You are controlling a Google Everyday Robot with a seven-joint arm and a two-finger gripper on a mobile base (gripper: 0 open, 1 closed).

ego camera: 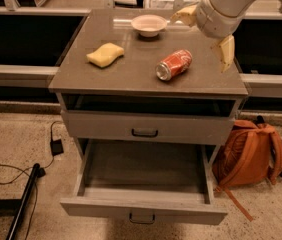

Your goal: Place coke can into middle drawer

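Coke can (175,64) lying on side on surface (126,81), right of middle: white script lettering running along red wall. Lettering showing only as pale curled strokes; single letters not coming out, so brand word not really readable. Hand (201,41) hanging over right rear part of surface, near can, fingers standing wide apart; no marking showing on it. Nothing else readable appearing anywhere in view.

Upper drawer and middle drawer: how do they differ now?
The upper drawer is shut; the middle drawer is pulled out, showing a bare floor. The upper drawer sits above the middle drawer. Both are grey with dark handles. The gripper hangs open beside the can.
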